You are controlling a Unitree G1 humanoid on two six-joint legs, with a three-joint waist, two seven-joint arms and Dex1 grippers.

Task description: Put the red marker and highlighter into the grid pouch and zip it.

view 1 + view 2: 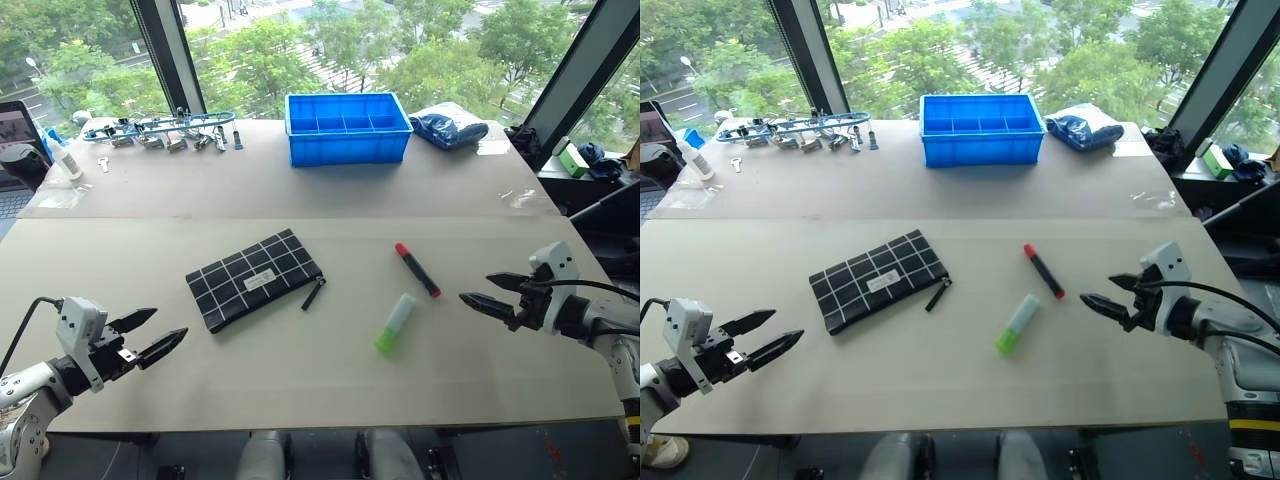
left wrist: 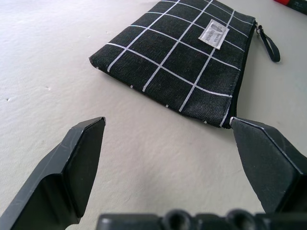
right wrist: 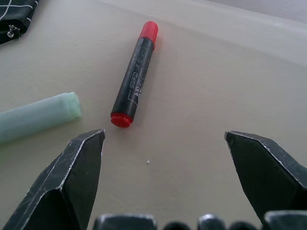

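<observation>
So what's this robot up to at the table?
Nothing is being held yet. Both two-fingered grippers hover open over the pale tabletop: the left gripper faces a flat black fabric pouch with white grid lines, the right gripper faces a slim black marker with red ends and a stubby light-green highlighter. Both pens lie loose beside the pouch, whose zipper looks shut.
</observation>
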